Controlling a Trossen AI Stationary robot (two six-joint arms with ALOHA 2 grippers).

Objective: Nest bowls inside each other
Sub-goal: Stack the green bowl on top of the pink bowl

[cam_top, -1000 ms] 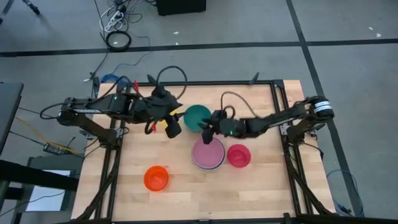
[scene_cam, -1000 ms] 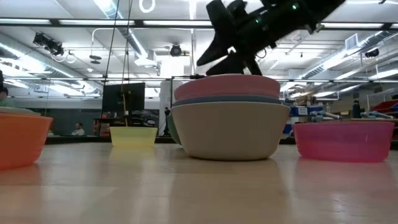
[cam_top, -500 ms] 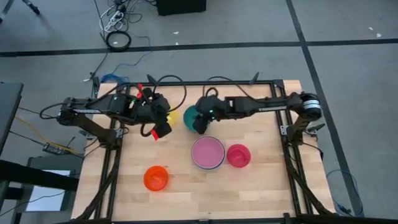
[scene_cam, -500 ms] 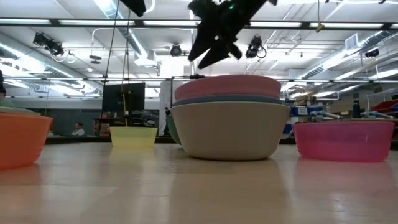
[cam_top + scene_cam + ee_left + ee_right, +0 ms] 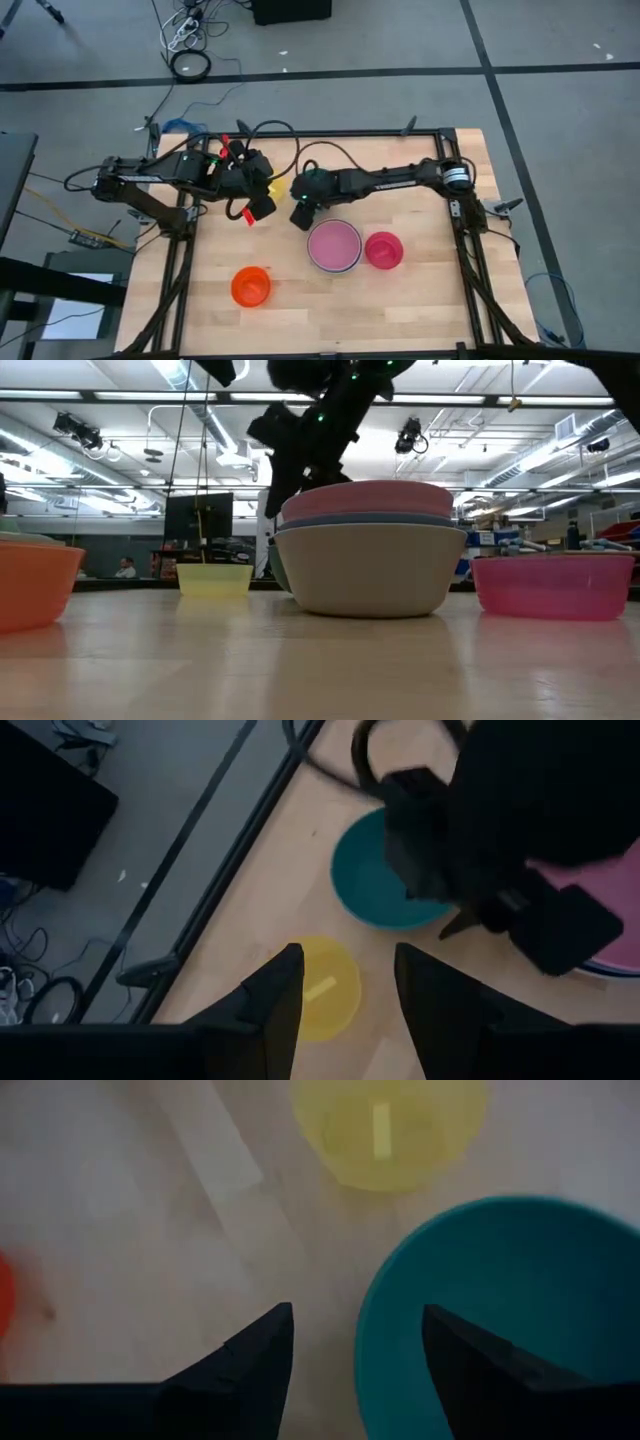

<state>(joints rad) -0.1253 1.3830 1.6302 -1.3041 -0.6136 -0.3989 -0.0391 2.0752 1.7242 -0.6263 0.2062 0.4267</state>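
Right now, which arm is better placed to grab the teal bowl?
Probably the right. Its gripper is open, with the teal bowl's rim between its fingers. The left gripper hangs over the yellow bowl instead.

The right gripper [image 5: 299,215] leaves its spot over the light pink bowl [image 5: 334,244], which sits on top of the stack, and swings toward ten o'clock across the table, now hanging above the near rim of the teal bowl [image 5: 500,1310] with its fingers spread wider than a second ago; the arm covers that bowl from above. The left gripper [image 5: 259,205] pulls back toward nine o'clock, off the teal bowl, and now hovers over the yellow bowl [image 5: 322,988]
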